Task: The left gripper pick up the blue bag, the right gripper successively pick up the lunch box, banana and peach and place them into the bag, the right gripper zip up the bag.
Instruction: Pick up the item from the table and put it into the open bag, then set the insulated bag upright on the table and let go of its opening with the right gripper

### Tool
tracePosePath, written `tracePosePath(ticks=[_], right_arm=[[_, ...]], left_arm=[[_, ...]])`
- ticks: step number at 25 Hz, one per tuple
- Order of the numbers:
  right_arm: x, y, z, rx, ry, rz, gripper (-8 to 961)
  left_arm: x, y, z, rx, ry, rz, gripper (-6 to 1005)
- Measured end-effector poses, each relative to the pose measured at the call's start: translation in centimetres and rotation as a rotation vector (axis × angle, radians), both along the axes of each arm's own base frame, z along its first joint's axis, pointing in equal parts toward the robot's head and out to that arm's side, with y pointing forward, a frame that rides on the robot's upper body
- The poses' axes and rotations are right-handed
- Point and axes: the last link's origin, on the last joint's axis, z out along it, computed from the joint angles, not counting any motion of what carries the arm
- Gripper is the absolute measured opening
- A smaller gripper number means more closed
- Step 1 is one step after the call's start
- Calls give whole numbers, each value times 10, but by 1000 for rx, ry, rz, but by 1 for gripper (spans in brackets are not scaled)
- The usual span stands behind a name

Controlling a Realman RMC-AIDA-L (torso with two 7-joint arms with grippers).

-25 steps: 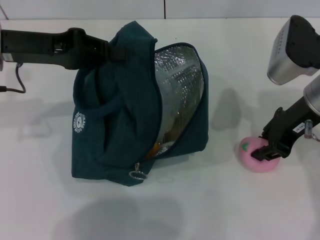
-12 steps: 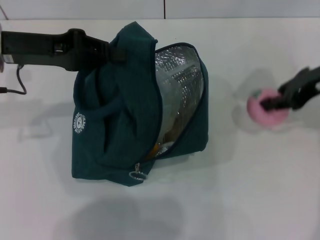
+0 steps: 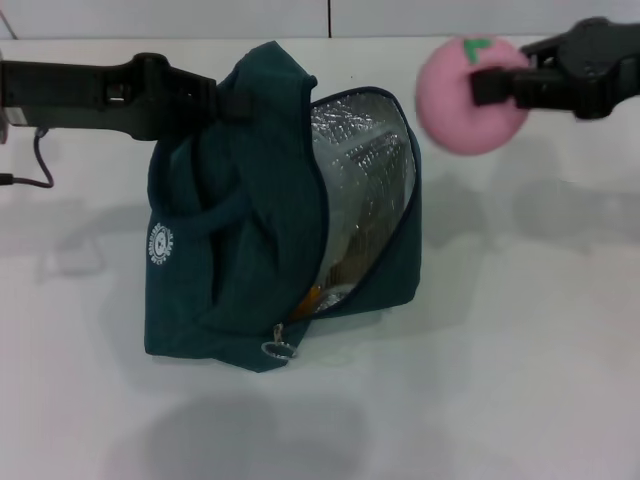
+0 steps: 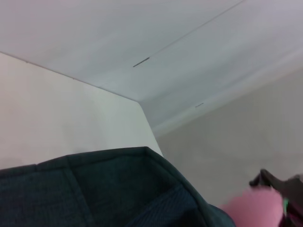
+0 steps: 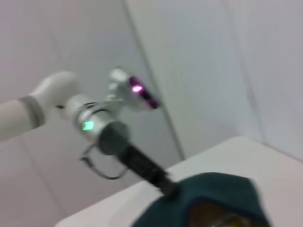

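While pinched in the right gripper (image 3: 480, 85), peach (image 3: 468, 97) just beside blue bag (image 3: 250, 220) rim, left gripper (image 3: 228, 100) clamping bag top.

White table, pale walls

A white table (image 3: 520, 380) fills the head view, matte and evenly lit, with soft grey shadows lying on it. Along its far edge runs a pale wall (image 3: 180, 18) split by one dark vertical seam (image 3: 329, 18). A thin black cable (image 3: 35, 165) loops from the left arm near the view's left edge. The left wrist view shows white panels (image 4: 156, 42) meeting at thin seams, with a greyer surface (image 4: 236, 132) beside them. In the right wrist view the table corner (image 5: 246, 156) stands against light wall panels (image 5: 203, 61)
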Motion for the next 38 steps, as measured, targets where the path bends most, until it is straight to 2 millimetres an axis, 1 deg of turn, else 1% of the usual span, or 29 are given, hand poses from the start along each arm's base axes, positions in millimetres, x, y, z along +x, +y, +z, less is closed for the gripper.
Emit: tracePosePath(ticks=[3, 6, 11, 15, 16, 17, 22, 32, 38], right_arm=[[-9, -2, -16, -57, -15, 37, 127], [-18, -4, -37, -109, -56, 80, 104], [-24, -4, -63, -121, -118, 123, 47], [-34, -2, -80, -117, -159, 159, 54], [-34, -2, -80, -117, -159, 159, 55], [-39, -1, -87, -133, -173, 178, 57], [-42, -1, -92, -153, -182, 187, 197], [-40, 0, -89, -140, -164, 173, 402], [-31, 3, -76, -106, -108, 129, 639]], left_arm=[[1, 0, 0, 0, -1, -2, 40], [1, 0, 0, 1, -1, -2, 40], [0, 0, 0, 0, 0, -3, 40], [0, 0, 0, 1, 2, -7, 40], [0, 0, 0, 2, 3, -8, 40], [0, 0, 0, 3, 3, -9, 40], [0, 0, 0, 6, 4, -13, 40], [0, 0, 0, 7, 5, -11, 40], [-1, 0, 0, 8, 3, -8, 40]])
